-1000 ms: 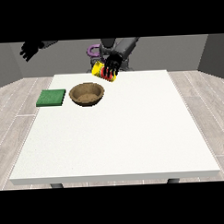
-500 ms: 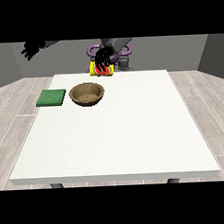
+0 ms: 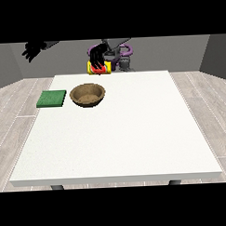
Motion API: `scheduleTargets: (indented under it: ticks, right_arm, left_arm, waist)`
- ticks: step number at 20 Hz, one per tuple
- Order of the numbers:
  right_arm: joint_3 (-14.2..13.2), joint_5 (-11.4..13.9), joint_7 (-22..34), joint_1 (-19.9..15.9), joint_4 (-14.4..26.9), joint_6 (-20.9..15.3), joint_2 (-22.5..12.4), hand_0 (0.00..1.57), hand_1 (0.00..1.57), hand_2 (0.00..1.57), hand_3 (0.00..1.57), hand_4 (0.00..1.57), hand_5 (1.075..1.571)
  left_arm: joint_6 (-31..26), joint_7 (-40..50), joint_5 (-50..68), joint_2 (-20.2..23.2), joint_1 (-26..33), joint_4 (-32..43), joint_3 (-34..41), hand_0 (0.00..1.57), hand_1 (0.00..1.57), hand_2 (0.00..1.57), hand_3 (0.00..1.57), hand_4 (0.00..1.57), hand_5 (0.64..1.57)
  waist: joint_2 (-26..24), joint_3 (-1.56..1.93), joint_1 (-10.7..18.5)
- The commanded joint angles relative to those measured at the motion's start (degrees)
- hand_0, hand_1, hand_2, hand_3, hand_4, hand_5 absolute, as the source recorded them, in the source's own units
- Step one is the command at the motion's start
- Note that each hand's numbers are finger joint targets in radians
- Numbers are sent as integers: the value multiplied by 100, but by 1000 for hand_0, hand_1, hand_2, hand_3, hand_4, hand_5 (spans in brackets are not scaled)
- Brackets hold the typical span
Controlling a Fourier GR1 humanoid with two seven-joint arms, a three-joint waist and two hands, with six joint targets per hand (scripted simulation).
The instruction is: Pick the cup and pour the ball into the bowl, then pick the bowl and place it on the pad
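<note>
A yellow cup (image 3: 98, 68) hangs in the air just beyond the table's far edge. The hand at the view's right (image 3: 98, 55) comes down over it with black fingers curled round it. A red ball shows at the cup. A brown wooden bowl (image 3: 87, 94) stands upright on the table a little in front of the cup. Its inside looks bare. A flat green pad (image 3: 52, 98) lies to the bowl's left. The hand at the view's left (image 3: 34, 50) is raised well above the far left corner with fingers spread and holds nothing.
The large white table (image 3: 134, 132) stretches towards the camera, with its near edge at the bottom. The robot's torso and purple arm parts (image 3: 124, 51) rise behind the far edge.
The hand holding the cup has carried it a little up and towards the view's left, closer to the line of the bowl. The raised hand has barely moved.
</note>
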Motion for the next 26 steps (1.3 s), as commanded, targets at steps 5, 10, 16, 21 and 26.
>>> scheduleTargets:
  ticks: [5,10,16,21,26]
  right_arm:
    - [-180,54,248,33,81,-433,-131,0,0,0,178,737,1553]
    - [-296,73,90,40,60,-693,-39,0,0,0,132,777,1559]
    - [-313,202,-13,112,128,-990,95,0,0,0,0,783,1555]
    - [-346,242,-281,142,234,-1337,456,0,0,0,0,719,1565]
    - [-423,228,-987,184,597,-1374,785,0,0,0,0,737,1565]
  left_arm:
    - [1037,-568,1052,408,415,-1088,1213,805,805,1571,1563,1168,1561]
    - [1596,-1317,2949,621,521,-1942,2934,635,635,936,669,1285,1545]
    - [1052,-2014,5458,533,555,-2787,4686,0,0,0,0,1092,1571]
    - [-438,-2605,7117,1193,470,-3006,5690,0,0,0,0,1053,1567]
    - [-1596,-2439,8040,2010,378,-2896,6334,0,0,0,0,1055,1558]
  waist:
    - [-288,-18,835]
    - [-118,-64,1299]
    - [172,-72,1709]
    - [647,-25,2070]
    - [1046,0,2345]
